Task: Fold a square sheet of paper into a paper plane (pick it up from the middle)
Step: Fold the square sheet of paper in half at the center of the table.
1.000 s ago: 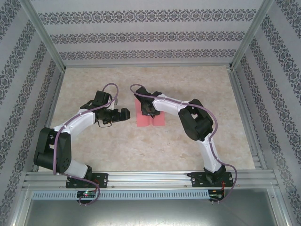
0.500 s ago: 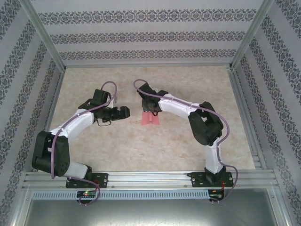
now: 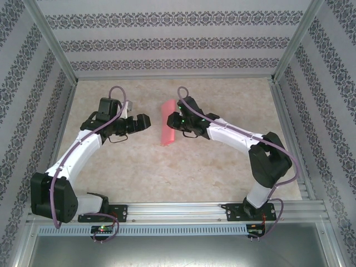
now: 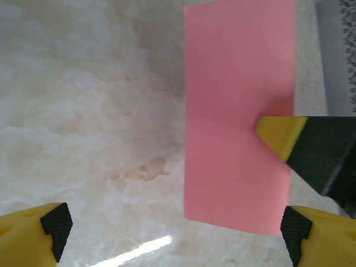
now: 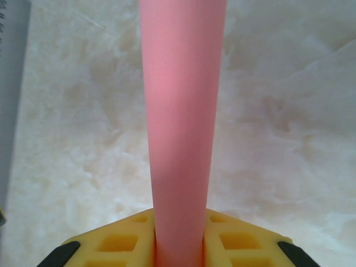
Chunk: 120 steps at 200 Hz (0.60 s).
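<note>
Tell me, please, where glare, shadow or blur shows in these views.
Left wrist: a glare streak on the table near the bottom edge; the square sheet of paper is sharp, with a soft shadow above the yellow fingertip holding it. Right wrist: the sheet, pinched in the right gripper, is close to the lens, edges soft. Top external: even light, no strong glare.

The square sheet of paper (image 3: 167, 125) stands between the two grippers. It is pinched in the right gripper (image 3: 176, 127) and extends ahead of that gripper, apparently clear of the desk (image 3: 222, 161) below. It lies ahead of the left gripper (image 3: 145, 123), towards that gripper's right side and apart from it.
</note>
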{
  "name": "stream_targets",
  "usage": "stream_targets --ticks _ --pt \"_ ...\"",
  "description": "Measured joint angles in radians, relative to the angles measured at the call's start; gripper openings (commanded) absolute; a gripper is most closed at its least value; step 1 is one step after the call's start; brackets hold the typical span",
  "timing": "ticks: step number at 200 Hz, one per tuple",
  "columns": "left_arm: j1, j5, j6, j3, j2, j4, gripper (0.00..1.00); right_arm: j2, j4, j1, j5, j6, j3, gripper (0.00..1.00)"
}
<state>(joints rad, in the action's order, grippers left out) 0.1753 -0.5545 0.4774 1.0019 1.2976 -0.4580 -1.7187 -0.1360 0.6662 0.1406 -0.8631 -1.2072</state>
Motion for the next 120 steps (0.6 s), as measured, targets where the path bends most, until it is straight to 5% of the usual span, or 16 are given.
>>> stream_targets --ticks 59,120 --pt "0.042 -0.089 0.105 -0.016 0.111 0.129 0.89 -0.008 0.239 -0.05 0.148 -0.112 0.262 0.26" --pt "0.161 -0.111 0.187 -0.019 0.332 0.292 0.7 -0.04 0.422 -0.115 0.258 -0.132 0.406 0.29"
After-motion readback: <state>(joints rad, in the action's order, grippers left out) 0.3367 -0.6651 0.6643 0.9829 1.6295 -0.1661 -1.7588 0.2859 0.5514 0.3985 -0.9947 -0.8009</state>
